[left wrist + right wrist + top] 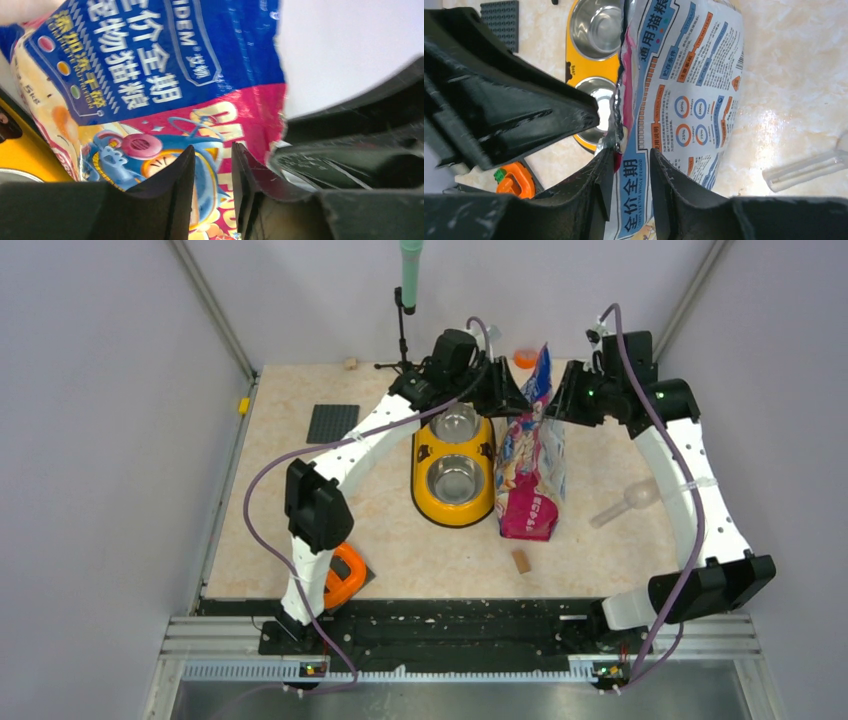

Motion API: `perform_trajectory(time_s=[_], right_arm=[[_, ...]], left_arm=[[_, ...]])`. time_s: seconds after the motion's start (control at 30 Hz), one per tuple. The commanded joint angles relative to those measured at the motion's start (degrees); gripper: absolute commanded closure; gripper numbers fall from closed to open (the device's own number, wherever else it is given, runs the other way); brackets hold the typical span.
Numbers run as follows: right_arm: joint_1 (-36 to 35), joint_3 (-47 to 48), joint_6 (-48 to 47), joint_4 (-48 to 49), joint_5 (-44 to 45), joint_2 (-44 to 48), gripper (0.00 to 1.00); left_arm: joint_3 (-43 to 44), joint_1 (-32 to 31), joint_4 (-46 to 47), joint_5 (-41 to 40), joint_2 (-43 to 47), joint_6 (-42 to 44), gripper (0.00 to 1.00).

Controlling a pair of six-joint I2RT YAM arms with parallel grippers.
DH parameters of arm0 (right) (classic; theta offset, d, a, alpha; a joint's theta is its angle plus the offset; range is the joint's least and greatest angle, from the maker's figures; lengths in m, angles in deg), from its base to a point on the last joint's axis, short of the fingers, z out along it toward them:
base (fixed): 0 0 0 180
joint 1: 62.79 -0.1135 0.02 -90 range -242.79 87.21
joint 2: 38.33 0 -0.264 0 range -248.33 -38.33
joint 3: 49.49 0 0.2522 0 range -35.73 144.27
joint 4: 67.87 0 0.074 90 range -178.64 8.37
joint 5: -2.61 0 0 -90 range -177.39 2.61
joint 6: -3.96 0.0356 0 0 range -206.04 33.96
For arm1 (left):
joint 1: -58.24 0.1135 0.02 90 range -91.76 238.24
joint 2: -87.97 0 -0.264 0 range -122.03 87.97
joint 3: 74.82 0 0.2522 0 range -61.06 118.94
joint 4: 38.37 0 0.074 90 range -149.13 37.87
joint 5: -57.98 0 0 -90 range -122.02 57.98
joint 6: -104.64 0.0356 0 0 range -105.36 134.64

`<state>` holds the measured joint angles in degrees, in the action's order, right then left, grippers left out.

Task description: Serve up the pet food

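Currently pet-food bag [530, 470] upright — glossy magenta, blue-white panels, cartoon print; L gripper [212, 152], R gripper [631, 155] near-closed — each pinching its top edge.

Left claw [513, 400] and right claw [562, 400] flank the top of the pink bag [530, 478].

Bright, even light comes from overhead, so in the sharp top view the pet food bag [531, 465] throws only a faint, short shadow. In the right wrist view, white glare sits on the table [769, 122] right of the bag. In the left wrist view, the backdrop right of the bag washes out white, and the left gripper [212, 150] is dark and soft.
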<state>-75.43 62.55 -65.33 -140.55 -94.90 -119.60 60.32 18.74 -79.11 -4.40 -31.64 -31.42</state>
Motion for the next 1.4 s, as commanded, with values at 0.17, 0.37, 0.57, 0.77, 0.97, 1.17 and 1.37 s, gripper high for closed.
perform_trajectory(time_s=[0.17,0.37,0.57,0.77,0.97,1.17,1.37], right_arm=[[-0.9,-5.9,4.3,3.2,-4.9,1.2,1.0],[-0.9,-12.1,8.4,14.1,-7.8,6.9,1.0],[-0.7,-19.7,14.7,27.8,-10.2,12.1,1.0],[-0.8,-20.9,17.6,33.6,-12.3,11.8,1.0],[-0.7,-19.8,15.9,31.4,-10.9,11.1,1.0],[-0.8,-20.4,15.9,31.8,-10.7,11.5,1.0],[-0.7,-20.5,16.2,32.0,-10.8,11.3,1.0]], left_arm=[[0.1,0.1,11.2,6.9,5.6,-3.3,0.42],[-0.4,0.1,11.0,8.6,4.8,-3.3,0.41],[-0.2,0.3,7.6,7.3,5.1,-1.0,0.49],[0.0,1.2,4.3,5.3,5.5,0.5,0.59],[0.6,1.4,3.1,5.8,5.0,1.1,0.66],[1.9,1.4,1.9,7.8,3.3,0.9,0.61],[2.5,1.2,3.7,7.8,2.7,0.0,0.6]])
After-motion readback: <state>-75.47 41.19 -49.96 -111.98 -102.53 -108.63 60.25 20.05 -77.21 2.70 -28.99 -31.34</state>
